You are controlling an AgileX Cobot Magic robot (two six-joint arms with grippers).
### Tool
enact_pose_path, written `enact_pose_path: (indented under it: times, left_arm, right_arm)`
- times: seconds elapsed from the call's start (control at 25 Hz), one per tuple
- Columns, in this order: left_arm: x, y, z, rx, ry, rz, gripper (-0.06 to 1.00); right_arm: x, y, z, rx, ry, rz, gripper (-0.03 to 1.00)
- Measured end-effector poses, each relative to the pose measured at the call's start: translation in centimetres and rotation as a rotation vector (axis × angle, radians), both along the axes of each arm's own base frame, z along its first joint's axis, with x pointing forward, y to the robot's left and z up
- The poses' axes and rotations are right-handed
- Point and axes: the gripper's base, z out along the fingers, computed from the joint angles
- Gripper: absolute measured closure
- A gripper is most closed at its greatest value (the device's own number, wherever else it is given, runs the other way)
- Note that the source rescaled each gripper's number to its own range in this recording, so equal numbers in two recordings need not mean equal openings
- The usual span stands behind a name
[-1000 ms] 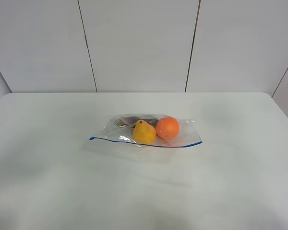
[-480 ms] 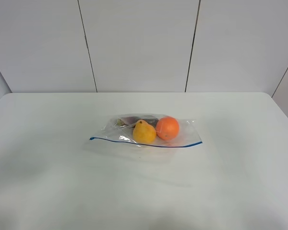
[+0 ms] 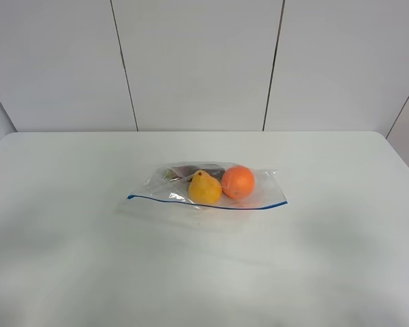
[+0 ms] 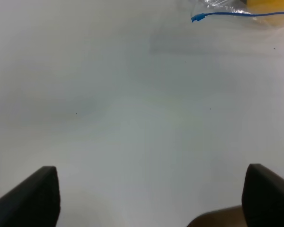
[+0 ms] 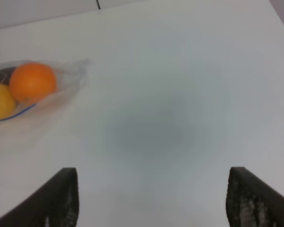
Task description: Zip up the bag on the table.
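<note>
Exterior high view, nearest first: the white counter lies bare along its front stretch. Farther in, near its middle, the bag lies flat, its blue zipper strip running along the near long edge from left to right. Through the clear plastic show a yellow fruit and, touching it on the right, an orange; a dark item sits just behind them. Beyond the counter stands a pale panelled wall with dark seams.

Neither arm shows in that view. In the left wrist view the left tool stands wide, its two dark fingertips at opposite sides above bare counter, with nothing between them; the left end of the zipper strip lies well ahead. In the right wrist view the right tool is likewise wide and holds nothing, above bare counter, with a soft shadow ahead of it. The bag's orange end lies well apart, off to one side.
</note>
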Motion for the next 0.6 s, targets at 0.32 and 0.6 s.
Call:
enact_pose_path:
  times: [0.32, 0.6]
  left_arm:
    - [0.0, 0.0, 0.0, 0.0, 0.0, 0.0, 0.08]
    - [0.0, 0.0, 0.0, 0.0, 0.0, 0.0, 0.08]
  right_arm:
    - [-0.09, 0.0, 0.0, 0.001, -0.007, -0.002, 0.03]
    - [-0.09, 0.0, 0.0, 0.001, -0.007, -0.002, 0.03]
